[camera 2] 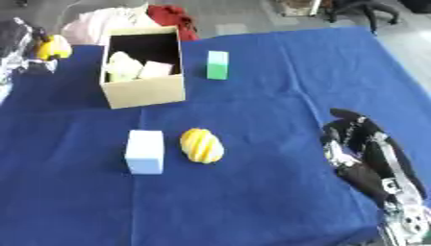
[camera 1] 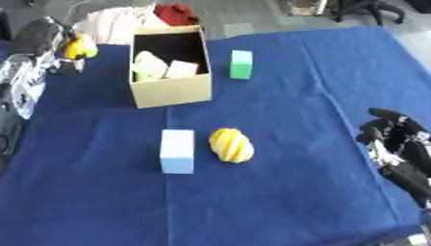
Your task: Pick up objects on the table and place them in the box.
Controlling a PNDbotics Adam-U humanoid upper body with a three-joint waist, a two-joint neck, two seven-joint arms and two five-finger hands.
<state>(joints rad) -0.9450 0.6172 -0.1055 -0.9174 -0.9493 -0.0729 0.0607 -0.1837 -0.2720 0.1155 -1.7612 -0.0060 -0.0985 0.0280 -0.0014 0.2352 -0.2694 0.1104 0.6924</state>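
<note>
Sitting near the far left corner of the blue tabletop (camera 1: 320, 72), the box (camera 1: 172, 90) already holds two pale objects (camera 1: 164, 67), so part of the job appears done. Three things are left on the cloth. A green block (camera 1: 242, 64) stands just beside the box, on its right, close to the far edge. Nearer the middle, a white block (camera 1: 177, 151) and a yellow ridged object (camera 1: 232, 145) lie side by side, close but not quite touching, well apart from the box.

At the right edge the right hand (camera 2: 360, 139) hovers with its fingers curled and holding nothing, well away from every remaining object. The left hand shows at the top left of both views, holding another yellow object.

Judging by this layout, roughly two of six items are packed. The yellow object is the nearest to the right hand and looks the likeliest next pick; its rounded shape may roll when touched.
</note>
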